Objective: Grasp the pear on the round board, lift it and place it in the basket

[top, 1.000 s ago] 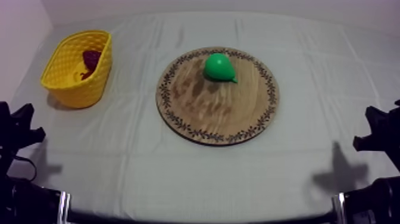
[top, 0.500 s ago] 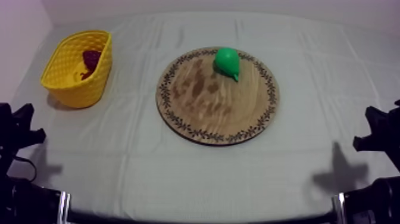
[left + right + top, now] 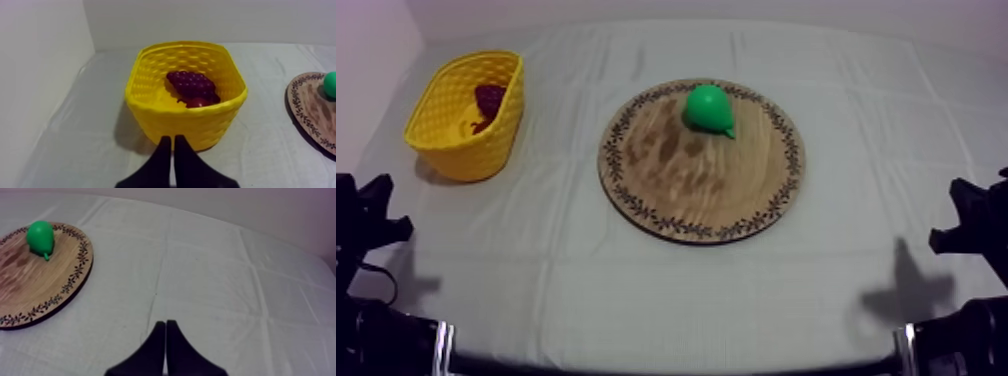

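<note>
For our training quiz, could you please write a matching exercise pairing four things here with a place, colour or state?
Things:
1 pear
2 grapes
3 basket
4 left gripper

Descriptions:
A shut, fingers together
B on the wooden board
C yellow
D inside the basket

Pairs: 1-B, 2-D, 3-C, 4-A

No legible text, no labels, brands, numbers or signs, round wooden board (image 3: 686, 190) rimmed with leaf ornament only, woven yellow basket (image 3: 461, 150) unmarked
</note>
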